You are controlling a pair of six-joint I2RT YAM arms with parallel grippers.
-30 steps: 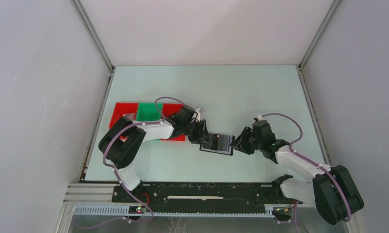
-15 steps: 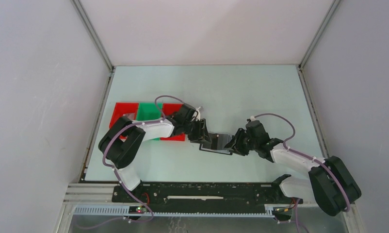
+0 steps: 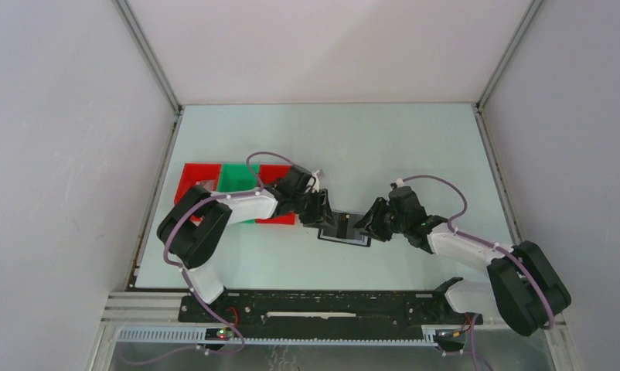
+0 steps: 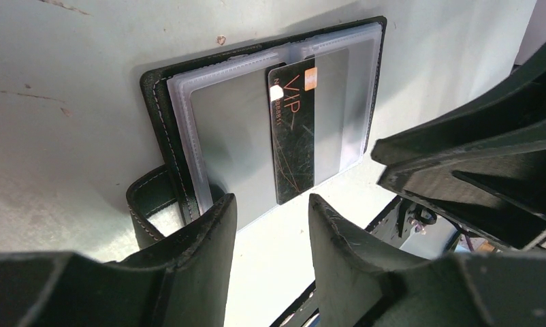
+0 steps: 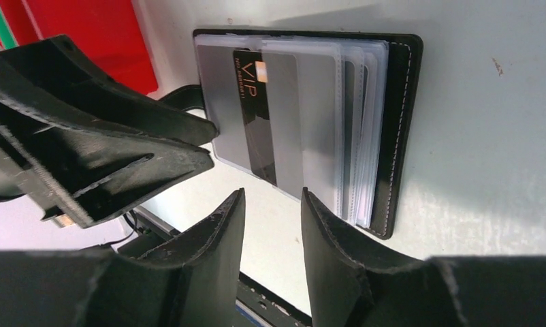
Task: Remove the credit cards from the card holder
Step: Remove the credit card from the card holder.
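Observation:
The card holder lies open on the table, black with clear plastic sleeves over grey faces and a tab loop on one edge. A black credit card marked VIP lies inside a sleeve, its end about flush with the near edge. In the top view the holder sits between both grippers. My left gripper is open and empty, its fingertips close to the holder's near edge. My right gripper is also open and empty, hovering at the same near edge, with the card and holder ahead of it.
Red and green trays stand left of the holder, behind the left arm; a red tray corner shows in the right wrist view. The two grippers face each other closely over the holder. The black base rail runs along the near edge.
My right gripper has moved left, from beside the holder's right edge to over the holder, close to the left gripper. The left arm and the holder have stayed put.

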